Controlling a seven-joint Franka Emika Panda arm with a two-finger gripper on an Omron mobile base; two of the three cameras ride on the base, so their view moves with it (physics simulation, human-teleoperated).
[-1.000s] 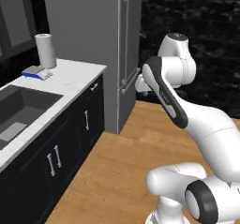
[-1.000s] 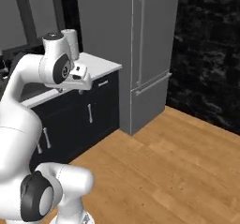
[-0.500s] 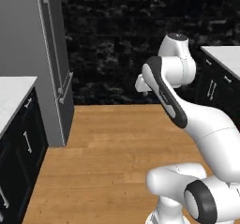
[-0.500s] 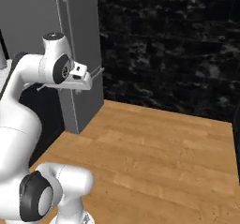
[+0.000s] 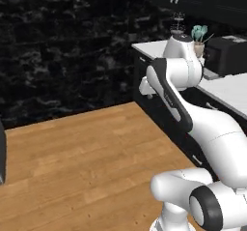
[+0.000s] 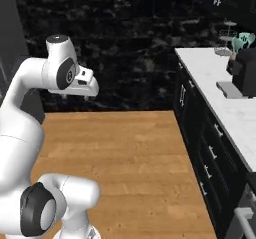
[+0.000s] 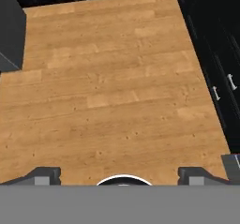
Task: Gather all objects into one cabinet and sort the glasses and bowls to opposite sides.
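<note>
— What colours are seen below the gripper (image 7: 120, 174)?
— A honey-brown planked floor (image 7: 112, 78) is shown there.
— And to its right?
— Black drawer fronts (image 7: 220, 45) with silver handles (image 7: 214, 93); beyond, a black mottled wall (image 6: 125, 43) and a white counter (image 6: 220, 88).

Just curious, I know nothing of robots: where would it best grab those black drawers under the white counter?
Probably by its short silver handle, coming straight from the floor side. The drawer front is flat, and the handle is the only part standing proud to pinch.
</note>
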